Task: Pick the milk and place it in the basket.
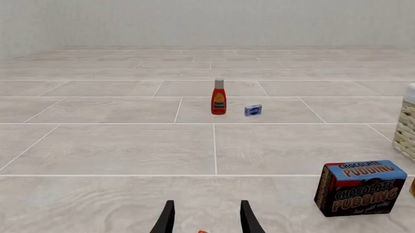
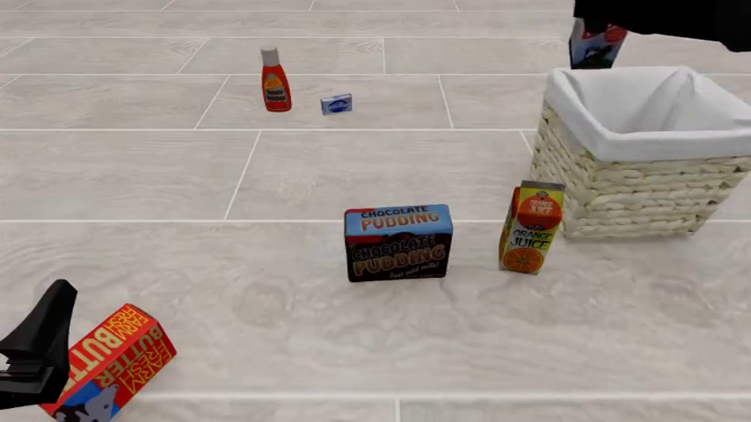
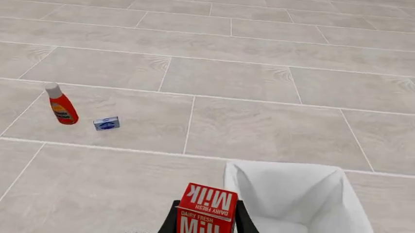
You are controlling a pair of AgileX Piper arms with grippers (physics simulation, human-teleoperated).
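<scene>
The milk (image 3: 206,212), a carton with a red top and white "Milk" lettering, is held between my right gripper's (image 3: 206,224) fingers. In the front view the milk (image 2: 596,46) hangs under the black right arm in the air, just beyond the basket's far left corner. The basket (image 2: 610,189) is large, woven and cream, with a white cloth lining (image 3: 292,194), and stands at the right. My left gripper (image 1: 206,219) is open and empty, low at the near left beside a butter box (image 2: 112,359).
A chocolate pudding box (image 2: 398,243) stands mid-table, with an orange juice carton (image 2: 532,227) against the basket's near left corner. A red sauce bottle (image 2: 274,81) and a small blue box (image 2: 337,104) sit far back left. The basket's side shows in the left wrist view (image 1: 406,126).
</scene>
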